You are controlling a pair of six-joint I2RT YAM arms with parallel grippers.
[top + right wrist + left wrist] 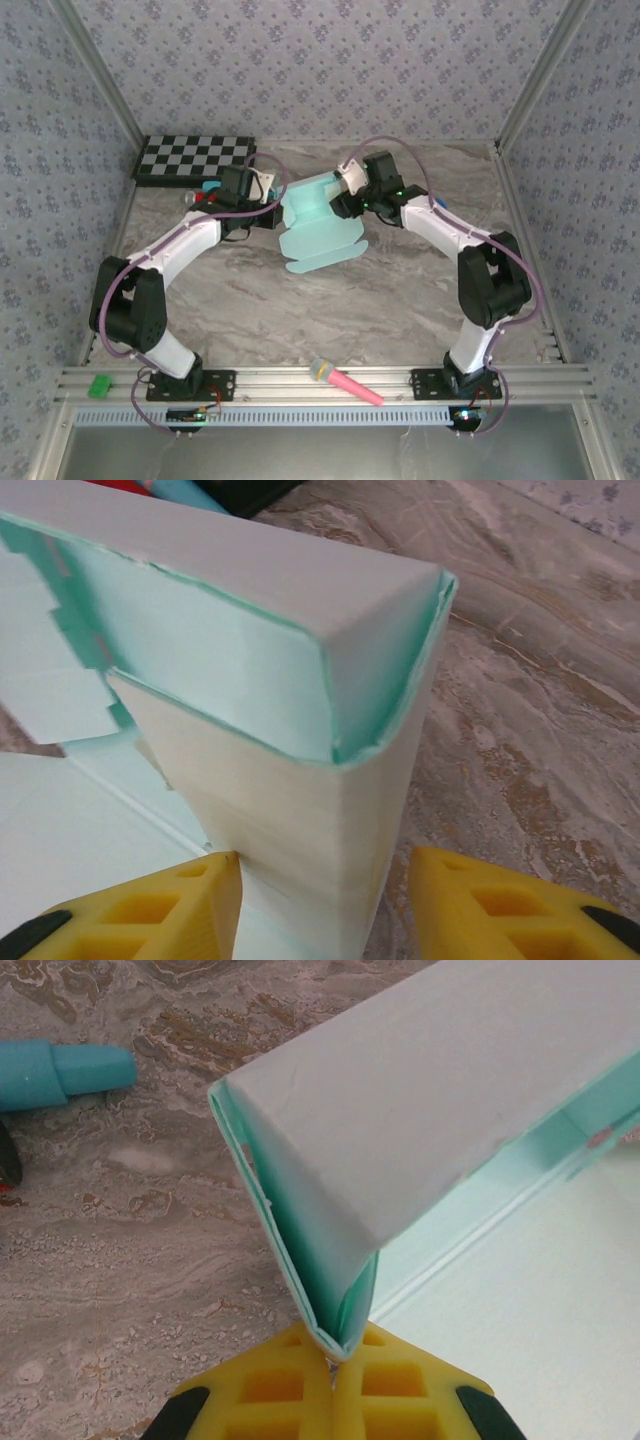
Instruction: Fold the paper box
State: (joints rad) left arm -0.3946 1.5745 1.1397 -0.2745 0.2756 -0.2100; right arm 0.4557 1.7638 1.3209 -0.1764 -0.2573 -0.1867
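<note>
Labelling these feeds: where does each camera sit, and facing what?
Top external: above and behind the arms, looking down on the table; both arms show.
Left wrist: on the left arm, facing the paper box pinched by the left gripper.
Right wrist: on the right arm, facing the right gripper astride a box wall.
Shared: the paper box.

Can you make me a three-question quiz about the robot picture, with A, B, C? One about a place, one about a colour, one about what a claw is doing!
1. Where is the checkerboard? A) back-left of the table B) on the wall C) front-right
2. What colour is the paper box? A) red B) pale aqua-blue C) black
3. What is the left gripper doing? A) hanging open B) pinching the box's edge C) lifting a cup
Answers: 1 A, it lies at the far left corner; 2 B, the card looks aqua; 3 B, its yellow fingers meet on the card's fold.
</note>
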